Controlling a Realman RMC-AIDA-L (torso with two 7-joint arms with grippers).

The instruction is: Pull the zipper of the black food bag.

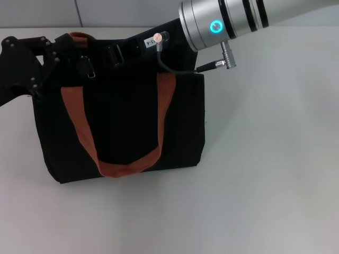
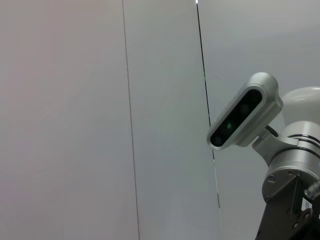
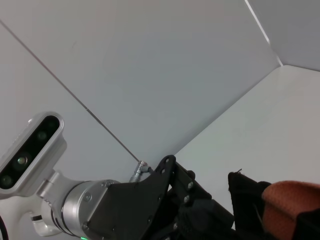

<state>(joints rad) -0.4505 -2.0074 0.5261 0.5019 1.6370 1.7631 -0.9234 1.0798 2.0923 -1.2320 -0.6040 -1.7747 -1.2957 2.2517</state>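
The black food bag (image 1: 122, 121) stands on the white table with its brown-orange straps (image 1: 124, 168) hanging down its front. The tip of my right gripper, a small silver piece, is at the bag's top edge near the left end. My left gripper (image 1: 52, 53) is at the bag's top left corner, touching the fabric. It also shows in the right wrist view (image 3: 200, 210), next to the bag corner (image 3: 247, 192). My right gripper (image 1: 124, 48) reaches in from the upper right and sits over the top edge, just right of my left gripper, dark against the bag.
The silver right forearm (image 1: 228, 21) with its cable plug (image 1: 225, 63) hangs over the bag's top right corner. Bare table (image 1: 265, 174) lies right of and in front of the bag. A grey panelled wall (image 2: 100, 120) stands behind.
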